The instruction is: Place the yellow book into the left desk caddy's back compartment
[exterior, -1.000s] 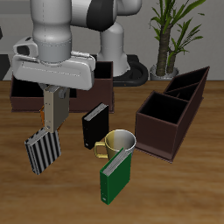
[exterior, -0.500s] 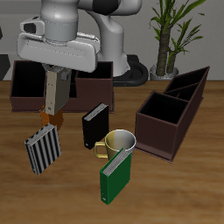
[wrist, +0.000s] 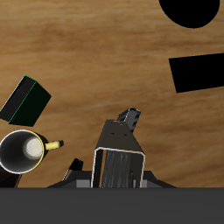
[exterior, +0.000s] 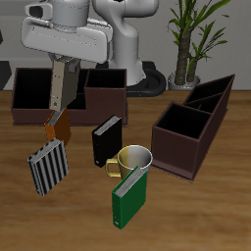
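Item: pincer (exterior: pixel 65 69), raised above the table, jaws drawn in to the thickness of a thin cover and clamped on the yellow book (exterior: pixel 63 98), which hangs straight down from it, gripped near its upper edge (the wrist view shows the book (wrist: pixel 118 164) edge-on between the jaws). Nothing else touches the pincer. Lower and nearer the table's front edge, a striped book (exterior: pixel 46 167). Behind the pincer: left desk caddy, its back compartment at the end farther from the front edge. Well apart, across the table: right desk caddy. Hazards, as judged: a grip this high leaves a long hanging length that may swing or slip in transit; carried low, the lower edge could strike the caddy's wall; the back compartment is narrow, so a skewed book may catch on its rim.
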